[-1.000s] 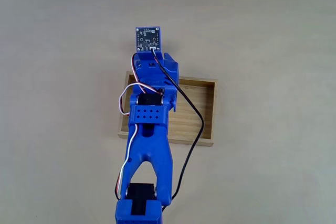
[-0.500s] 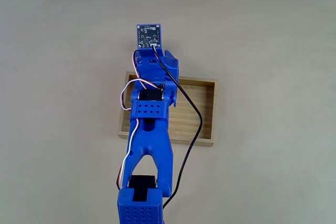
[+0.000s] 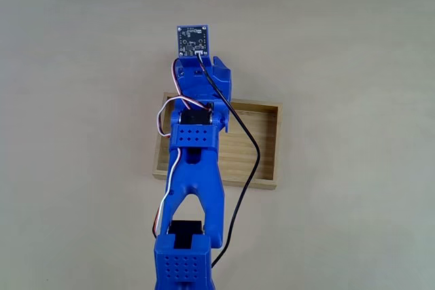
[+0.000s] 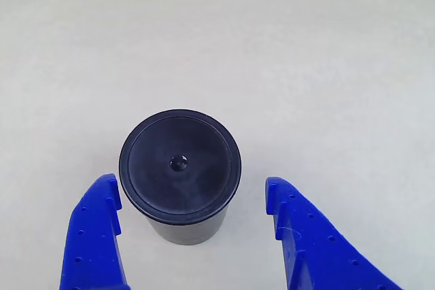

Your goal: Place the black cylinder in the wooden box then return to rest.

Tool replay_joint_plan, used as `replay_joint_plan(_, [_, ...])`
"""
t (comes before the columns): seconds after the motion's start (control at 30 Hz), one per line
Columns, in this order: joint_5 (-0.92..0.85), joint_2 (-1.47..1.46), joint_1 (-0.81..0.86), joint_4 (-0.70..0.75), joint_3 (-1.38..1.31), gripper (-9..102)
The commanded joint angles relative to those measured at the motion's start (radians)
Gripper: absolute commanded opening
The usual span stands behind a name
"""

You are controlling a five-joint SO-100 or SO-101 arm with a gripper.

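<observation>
While the black cylinder (image 4: 179, 174) is standing upright on the bare table (image 4: 326, 52), it's sitting betw. the two blue fingers (image 4: 95, 236) in the other view, closer to the left one, w/ a clear gap on the right. Its round top is showing a small dimple at centre. The gripper (image 4: 192, 198) is spread wide, wider than the cylinder, and isn't gripping anything; neither finger looks to be touching it, though the left tip is v. near the rim.

In the fixed view the arm (image 3: 194, 168) is reaching away from the camera across the wooden box (image 3: 262, 144), w/ the wrist and its small circuit board (image 3: 193, 40) sitting past the box's far wall. So the cylinder is prob. lying beyond the far side of the box, outside it, hidden under the wrist there.

Judging by this, the step in hand is the pick approach: fingers are straddling, not yet closing. Next move is calling for a slight shift to centre the cylinder, maybe a bit lower, then closing, lifting clear of the far wall and pulling back over the box floor.
</observation>
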Motion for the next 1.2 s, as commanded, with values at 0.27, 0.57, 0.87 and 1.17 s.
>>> replay_joint_plan(0.27, [0.012, 0.008, -0.021, -0.034, -0.196, 31])
replay_joint_plan(0.57, [0.012, 0.044, -0.032, -0.035, -0.238, 31])
replay_joint_plan(0.87, [0.02, 0.058, -0.029, -0.035, -0.256, 31])
replay_joint_plan(1.17, [0.023, 0.058, -0.021, -0.035, -0.258, 31])
